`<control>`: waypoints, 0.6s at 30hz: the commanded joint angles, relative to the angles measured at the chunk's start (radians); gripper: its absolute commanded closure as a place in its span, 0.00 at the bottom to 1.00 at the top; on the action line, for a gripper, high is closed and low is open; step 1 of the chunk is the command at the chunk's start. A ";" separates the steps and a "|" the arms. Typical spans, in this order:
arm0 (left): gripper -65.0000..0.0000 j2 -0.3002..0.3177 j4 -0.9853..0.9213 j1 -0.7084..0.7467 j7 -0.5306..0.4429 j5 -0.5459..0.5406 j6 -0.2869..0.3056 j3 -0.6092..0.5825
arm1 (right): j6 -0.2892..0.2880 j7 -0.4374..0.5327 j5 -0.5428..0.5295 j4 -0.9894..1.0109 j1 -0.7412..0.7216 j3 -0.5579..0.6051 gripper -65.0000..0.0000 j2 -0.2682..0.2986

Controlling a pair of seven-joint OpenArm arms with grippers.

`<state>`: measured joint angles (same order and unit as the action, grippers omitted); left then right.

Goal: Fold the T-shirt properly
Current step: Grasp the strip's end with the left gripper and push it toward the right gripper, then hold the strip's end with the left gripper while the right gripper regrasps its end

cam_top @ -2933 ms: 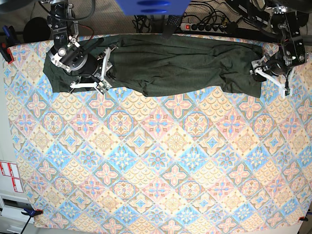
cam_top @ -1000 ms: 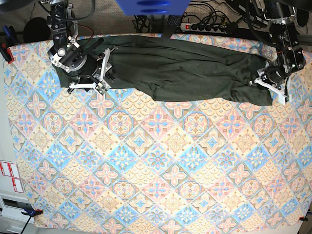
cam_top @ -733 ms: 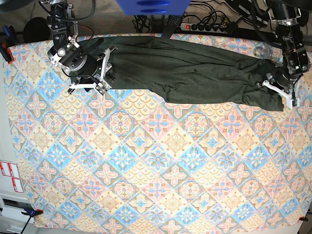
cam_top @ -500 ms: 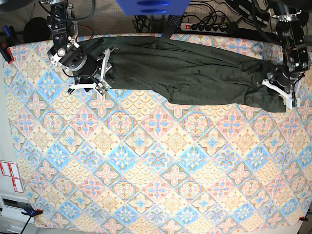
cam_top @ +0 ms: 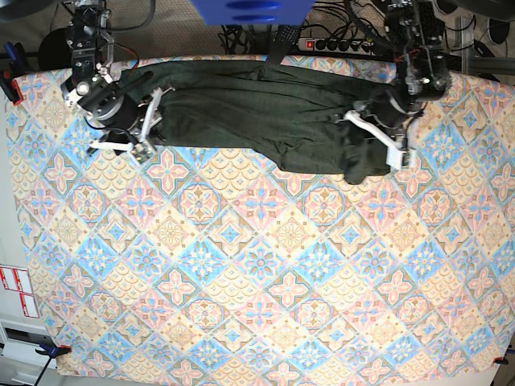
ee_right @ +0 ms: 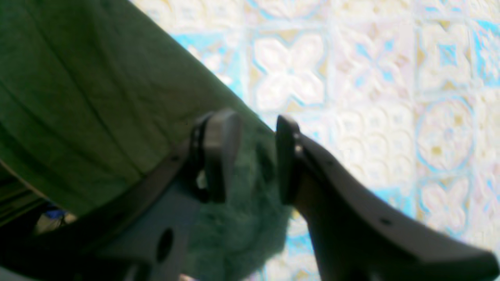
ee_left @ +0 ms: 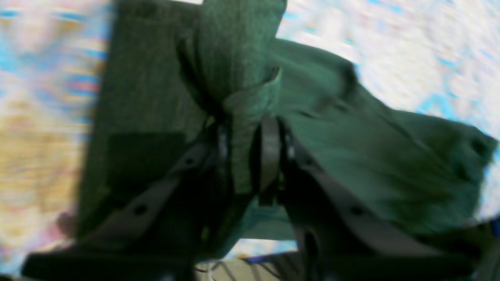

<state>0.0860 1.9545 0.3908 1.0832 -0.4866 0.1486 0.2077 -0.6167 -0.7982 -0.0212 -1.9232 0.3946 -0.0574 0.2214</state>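
T-shirt, base view: the dark green T-shirt (cam_top: 265, 112) lies as a long bunched band along the far edge of the patterned tablecloth (cam_top: 257, 265), between the two arms.
Change, base view: earlier the left gripper (cam_top: 376, 138) sat out at the cloth's far side edge with the garment stretched flat; now it has swung well inward, and the end it carries is heaped in a dark lump just below it. The right gripper (cam_top: 138, 131) has shifted slightly outward.
Meaning: judged from this, one end is being carried over toward the middle, a first lengthwise fold begun but not laid flat.
Left wrist view: the left gripper (ee_left: 250, 156) is closed narrowly on a twisted rope of T-shirt (ee_left: 351, 148), which rises from between the fingers (ee_left: 269, 152) and spreads beyond them. The picture is blurred.
Right wrist view: the right gripper (ee_right: 248, 156) stands partly open; green T-shirt (ee_right: 78, 97) fills the gap between its fingers (ee_right: 218, 152) and bunches behind them. Whether the pads actually pinch it I cannot tell.
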 commanded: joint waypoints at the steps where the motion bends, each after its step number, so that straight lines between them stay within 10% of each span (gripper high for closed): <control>1: 1.00 -0.002 0.021 -0.003 -0.013 -0.008 0.003 -0.015 | 0.004 0.018 -0.006 -0.017 -0.006 -0.019 0.70 0.011; 14: 0.99 -0.065 -0.027 -0.010 -0.011 -0.005 -0.004 -0.175 | 0.004 0.018 -0.006 -0.015 -0.006 -0.080 0.70 0.013; 18: 0.83 -0.065 -0.020 -0.003 -0.008 -0.007 -0.004 -0.179 | 0.004 0.018 -0.006 -0.015 -0.006 -0.080 0.70 0.013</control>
<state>0.0196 1.9114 0.3855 1.0851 -0.4755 0.1429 0.0299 -0.6170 -0.7979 -0.0181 -1.9232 0.3939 -0.1318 0.2245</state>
